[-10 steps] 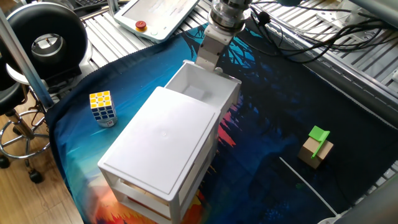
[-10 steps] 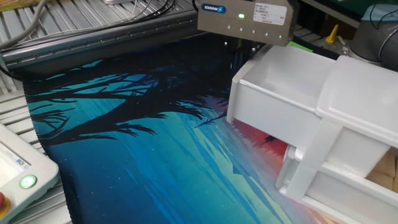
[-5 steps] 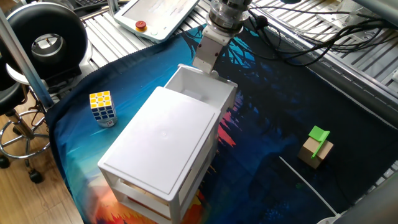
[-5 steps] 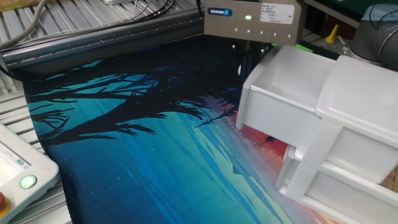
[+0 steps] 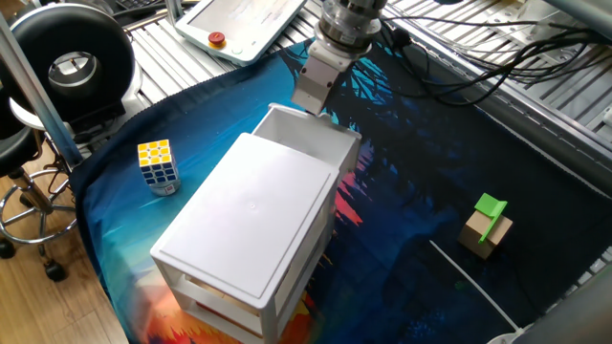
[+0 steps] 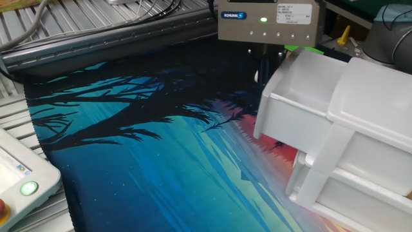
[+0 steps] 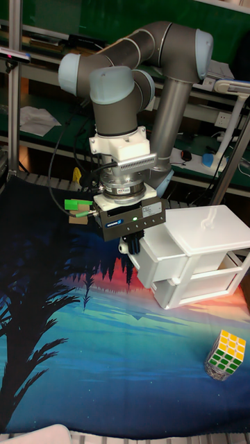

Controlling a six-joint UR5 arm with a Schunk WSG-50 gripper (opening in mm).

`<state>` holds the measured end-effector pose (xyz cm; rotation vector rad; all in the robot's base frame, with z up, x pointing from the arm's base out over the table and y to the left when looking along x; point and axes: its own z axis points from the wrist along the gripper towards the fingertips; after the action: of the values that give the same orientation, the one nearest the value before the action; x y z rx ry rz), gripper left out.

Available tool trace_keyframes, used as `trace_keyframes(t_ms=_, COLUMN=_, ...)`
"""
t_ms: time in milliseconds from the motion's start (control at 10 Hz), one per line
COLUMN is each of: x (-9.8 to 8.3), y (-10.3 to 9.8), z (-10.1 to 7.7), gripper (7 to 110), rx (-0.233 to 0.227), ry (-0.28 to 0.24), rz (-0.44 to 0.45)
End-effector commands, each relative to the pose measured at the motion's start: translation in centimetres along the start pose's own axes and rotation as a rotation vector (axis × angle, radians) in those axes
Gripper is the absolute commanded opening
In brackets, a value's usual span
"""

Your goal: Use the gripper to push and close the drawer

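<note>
1. The pincer (image 5: pixel 316 98) is at upper centre in one fixed view, at the front edge of the drawer (image 5: pixel 308 139).
2. In the other fixed view the pincer (image 6: pixel 265 58) hangs from its grey housing at top right; its dark fingers (image 6: pixel 263 62) drop just in front of the drawer (image 6: pixel 302 90) front. Contact appears likely, but the exact touch point is hidden.
3. In the tall view the pincer (image 7: pixel 129 244) sits at frame centre, directly against the left face of the drawer (image 7: pixel 161 255).
4. Pincer state: nearly closed.
5. The drawer is the top tray of the white cabinet (image 5: pixel 251 225). It protrudes partway from the cabinet front, toward the upper part of the frame in one fixed view; its open interior is visible.
6. The cabinet stands on the desk (image 5: pixel 402 191), which is covered by a blue and black printed cloth.
7. A cube (image 5: pixel 158 166) with coloured tiles stands left of the cabinet, well apart from it.
8. A tan block (image 5: pixel 488 228) with a green top lies at right, well apart from the cabinet.
9. A white pendant (image 5: pixel 244 24) with a red button lies at upper left, beyond the cloth.
</note>
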<state>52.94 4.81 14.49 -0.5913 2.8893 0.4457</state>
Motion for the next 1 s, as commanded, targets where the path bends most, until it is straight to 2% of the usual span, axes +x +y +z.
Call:
trace_keyframes(t_ms=0, x=-0.56, y=1.39, z=0.2, gripper=7, rx=-0.033, ry=-0.021, rz=0.047)
trace_keyframes(t_ms=400, x=-0.21, y=1.29, z=0.61, gripper=7, rx=0.027, ry=-0.007, rz=0.044)
trace_keyframes(t_ms=900, x=0.21, y=2.1, z=0.53, gripper=7, rx=0.024, ry=0.007, rz=0.044)
